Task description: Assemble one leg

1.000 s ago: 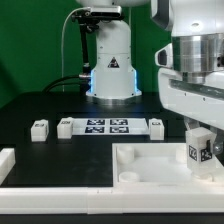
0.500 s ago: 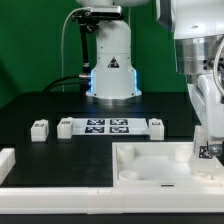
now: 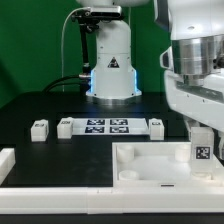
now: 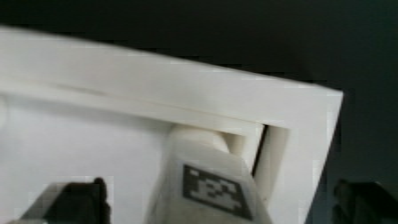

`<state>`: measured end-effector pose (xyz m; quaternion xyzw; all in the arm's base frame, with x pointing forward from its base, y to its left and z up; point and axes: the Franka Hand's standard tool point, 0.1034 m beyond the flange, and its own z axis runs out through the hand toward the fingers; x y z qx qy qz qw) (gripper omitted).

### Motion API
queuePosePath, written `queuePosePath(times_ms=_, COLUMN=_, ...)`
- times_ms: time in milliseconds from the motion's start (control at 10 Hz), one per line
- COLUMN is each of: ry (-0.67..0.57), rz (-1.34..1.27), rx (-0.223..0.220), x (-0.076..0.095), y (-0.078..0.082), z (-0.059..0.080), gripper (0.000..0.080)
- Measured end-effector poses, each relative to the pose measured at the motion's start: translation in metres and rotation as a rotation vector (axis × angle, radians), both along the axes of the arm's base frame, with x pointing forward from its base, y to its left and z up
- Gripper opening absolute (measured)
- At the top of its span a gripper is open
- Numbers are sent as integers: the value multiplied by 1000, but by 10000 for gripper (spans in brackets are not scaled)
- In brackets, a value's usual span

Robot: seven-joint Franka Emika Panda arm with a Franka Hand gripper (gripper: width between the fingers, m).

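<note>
Leg (image 3: 202, 150) stands in tray (image 3: 150, 172) corner, 4 o'clock, straighter than a second ago; gripper (image 4: 222, 200) jaws apart.

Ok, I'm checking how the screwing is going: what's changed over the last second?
The gripper has opened around the leg; the leg's tag now faces the exterior camera more squarely. The leg stays upright in the tray corner; the marker board hasn't moved.
</note>
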<state>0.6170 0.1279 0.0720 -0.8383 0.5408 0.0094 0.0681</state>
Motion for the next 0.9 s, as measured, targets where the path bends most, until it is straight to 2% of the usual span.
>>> queuePosePath(times_ms=600, ry=-79, rz=685, rx=-48, x=-1, y=-2, z=-2, gripper=649)
queuePosePath(times_ms=800, ry=-105, rz=991, rx=-98, x=5, y=-2, z=3, gripper=649)
queuePosePath(times_ms=900, ry=-109, rz=1032, rx=-104, x=6, y=-3, z=4, gripper=649)
